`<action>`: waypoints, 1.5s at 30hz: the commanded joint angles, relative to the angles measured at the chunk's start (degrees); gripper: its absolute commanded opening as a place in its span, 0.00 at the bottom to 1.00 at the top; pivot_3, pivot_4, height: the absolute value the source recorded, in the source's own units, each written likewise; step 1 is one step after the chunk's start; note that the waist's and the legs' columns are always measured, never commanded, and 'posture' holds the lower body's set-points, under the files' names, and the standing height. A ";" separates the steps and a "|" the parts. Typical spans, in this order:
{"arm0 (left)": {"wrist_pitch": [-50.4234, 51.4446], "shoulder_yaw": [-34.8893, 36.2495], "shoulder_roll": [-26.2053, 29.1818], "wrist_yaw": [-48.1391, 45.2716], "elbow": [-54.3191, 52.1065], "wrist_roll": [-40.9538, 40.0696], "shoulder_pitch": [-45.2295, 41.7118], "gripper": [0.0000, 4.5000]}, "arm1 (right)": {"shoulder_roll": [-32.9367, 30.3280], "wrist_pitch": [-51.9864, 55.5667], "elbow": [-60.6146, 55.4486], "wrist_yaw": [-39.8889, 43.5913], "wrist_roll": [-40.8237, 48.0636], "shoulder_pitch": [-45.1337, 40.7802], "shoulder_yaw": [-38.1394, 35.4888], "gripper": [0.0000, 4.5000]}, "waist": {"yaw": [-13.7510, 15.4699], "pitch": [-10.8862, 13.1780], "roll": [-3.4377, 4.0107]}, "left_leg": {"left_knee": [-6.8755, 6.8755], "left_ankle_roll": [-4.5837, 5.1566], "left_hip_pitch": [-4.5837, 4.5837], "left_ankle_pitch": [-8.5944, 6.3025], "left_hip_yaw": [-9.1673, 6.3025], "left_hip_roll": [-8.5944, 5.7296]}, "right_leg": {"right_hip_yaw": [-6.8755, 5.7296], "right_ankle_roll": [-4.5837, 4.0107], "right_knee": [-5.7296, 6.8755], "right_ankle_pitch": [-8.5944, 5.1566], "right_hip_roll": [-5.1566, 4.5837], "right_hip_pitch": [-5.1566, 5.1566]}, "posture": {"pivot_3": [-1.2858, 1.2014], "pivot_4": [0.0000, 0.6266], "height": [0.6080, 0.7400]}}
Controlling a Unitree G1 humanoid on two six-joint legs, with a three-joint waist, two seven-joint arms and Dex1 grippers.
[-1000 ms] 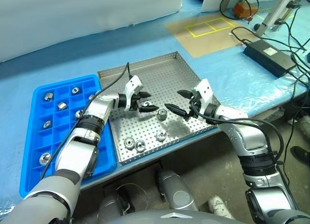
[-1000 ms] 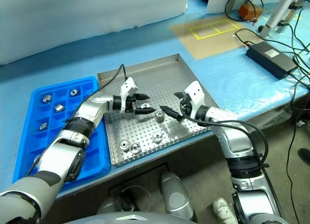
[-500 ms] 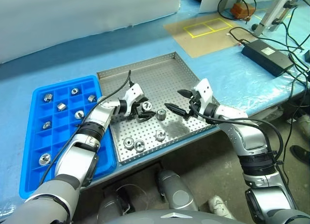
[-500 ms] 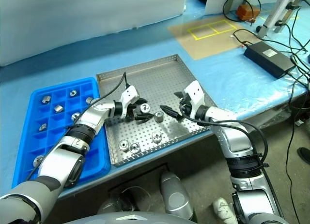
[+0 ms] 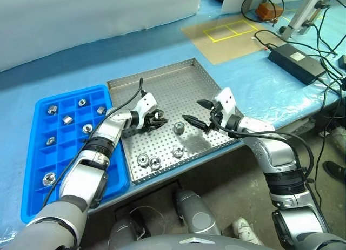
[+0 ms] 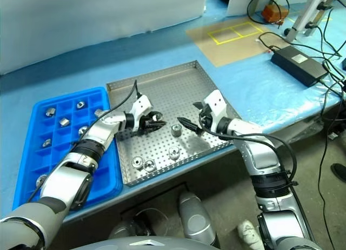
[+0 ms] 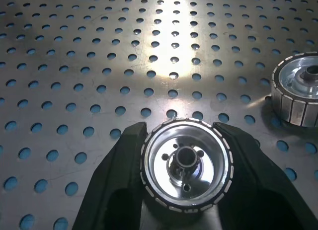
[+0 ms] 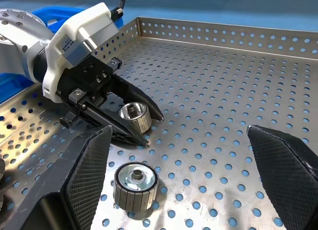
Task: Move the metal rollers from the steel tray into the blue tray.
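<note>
Broadly, the large silver perforated steel tray [image 5: 184,88] sits on the blue-covered bench, with the narrower bright blue plastic tray [image 5: 32,190] of square compartments touching its left edge. 2 robot arms reach over the steel tray. The left gripper [image 5: 160,122] is clenched on 1 small shiny ribbed metal roller [image 7: 187,171], which rests against the tray floor between the 2 black fingers [image 7: 115,178]. The right gripper [image 5: 198,112] stands released, jaws wide apart, just beside a free roller [image 5: 179,128] lying near the tray's middle. 3 more rollers [image 5: 155,162] lie toward the near rim, so the steel tray holds 5 counting the gripped one. The blue tray holds 7 rollers [image 5: 49,178], each in its own compartment.
</note>
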 commanded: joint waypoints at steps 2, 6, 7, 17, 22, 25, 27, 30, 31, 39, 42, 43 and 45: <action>4.53 1.60 2.67 -1.24 -9.93 -2.19 2.08 0.39 | 0.47 -1.99 0.36 0.61 0.01 -1.82 0.47 1.00 | 0.04 0.00 0.00 | 0.00 0.00 -0.04 0.00 0.00 0.01 | 0.00 -0.01 0.01 0.00 0.00 -0.05 | 0.20 0.24 1.00; 9.07 4.81 6.89 -0.19 -22.47 -4.72 4.45 0.39 | 0.93 -3.29 2.63 1.90 -0.12 -3.29 1.45 1.00 | 0.26 0.01 0.01 | 0.00 0.01 -0.32 0.01 -0.01 0.03 | 0.00 -0.04 0.11 0.02 -0.01 -0.34 | 0.23 0.24 1.00; 9.93 5.62 8.11 0.42 -25.38 -5.06 5.16 0.39 | 1.15 -3.70 3.36 2.30 -0.14 -3.81 1.70 1.00 | 0.22 0.02 0.01 | 0.00 0.01 -0.37 0.01 -0.02 0.03 | 0.00 -0.05 0.14 0.03 -0.01 -0.40 | 0.23 0.24 1.00; 21.86 22.13 20.76 10.56 -52.02 -9.59 17.51 0.39 | 5.26 -8.38 12.94 8.66 -0.84 -11.93 5.68 1.00 | 1.88 0.06 0.07 | 0.00 -0.21 -0.29 0.15 -0.11 0.12 | -0.04 -0.10 0.46 0.03 -0.02 -0.44 | 0.32 0.24 1.00; 26.06 31.12 19.85 20.14 -60.03 -9.32 27.68 0.39 | 7.34 -7.76 13.09 13.23 0.69 -14.95 7.15 1.00 | 5.00 0.10 0.10 | -0.01 -0.44 -0.10 0.28 -0.15 0.14 | -0.03 -0.42 1.04 -0.22 -0.02 -0.55 | 0.36 0.24 1.00; 27.15 32.97 17.03 25.23 -64.05 -9.24 33.05 0.39 | 7.78 -7.80 14.56 15.20 0.47 -15.89 7.75 1.00 | 7.51 0.11 0.10 | -0.03 -0.66 0.02 0.40 -0.23 0.23 | -0.05 -0.45 1.14 -0.23 0.04 -0.50 | 0.37 0.24 1.00; 27.77 32.81 14.92 27.72 -66.83 -9.50 35.66 0.39 | 7.52 -8.25 15.45 16.51 -0.13 -16.18 8.32 1.00 | 10.00 0.11 0.10 | -0.03 -0.81 0.14 0.36 -0.26 0.24 | -0.05 -0.46 1.17 -0.23 0.04 -0.38 | 0.38 0.24 1.00; 28.44 32.81 11.64 31.10 -68.55 -10.10 38.40 0.39 | 6.86 -8.29 15.05 18.41 -0.41 -16.17 8.91 1.00 | 13.24 0.12 0.09 | -0.02 -0.90 0.17 0.34 -0.26 0.23 | -0.03 -0.46 1.16 -0.23 0.03 -0.30 | 0.38 0.24 1.00; 28.39 32.64 10.92 32.07 -68.39 -10.00 38.94 0.39 | 6.67 -8.07 14.73 18.95 -0.20 -16.14 8.88 1.00 | 14.03 0.12 0.09 | -0.02 -0.90 0.18 0.34 -0.26 0.23 | -0.01 -0.46 1.16 -0.23 0.02 -0.30 | 0.38 0.24 1.00; 24.59 28.61 8.55 33.85 -63.14 -9.55 39.31 0.39 | 5.65 -7.36 13.45 19.39 -0.42 -15.69 8.82 1.00 | 18.36 0.12 0.08 | -0.17 -1.07 0.35 0.42 -0.21 0.24 | 0.15 -0.47 1.21 -0.23 0.07 -0.31 | 0.37 0.24 1.00; 23.62 26.63 8.58 33.22 -61.44 -9.86 38.65 0.39 | 5.27 -7.31 13.01 19.11 -0.63 -15.36 8.78 1.00 | 18.82 0.11 0.07 | -0.19 -1.08 0.34 0.43 -0.19 0.24 | 0.20 -0.47 1.20 -0.23 0.07 -0.33 | 0.36 0.24 1.00; 23.64 26.12 8.50 33.13 -60.87 -10.15 38.13 0.39 | 5.15 -7.19 12.76 18.96 -0.63 -15.19 8.70 1.00 | 18.98 0.11 0.07 | -0.20 -1.08 0.35 0.43 -0.17 0.24 | 0.21 -0.47 1.21 -0.23 0.08 -0.35 | 0.36 0.24 1.00; 23.36 25.34 8.55 32.79 -59.93 -10.59 37.43 0.39 | 4.93 -7.06 12.40 18.68 -0.67 -14.96 8.60 1.00 | 19.15 0.11 0.07 | -0.23 -1.10 0.36 0.44 -0.16 0.24 | 0.23 -0.47 1.21 -0.23 0.09 -0.36 | 0.36 0.24 1.00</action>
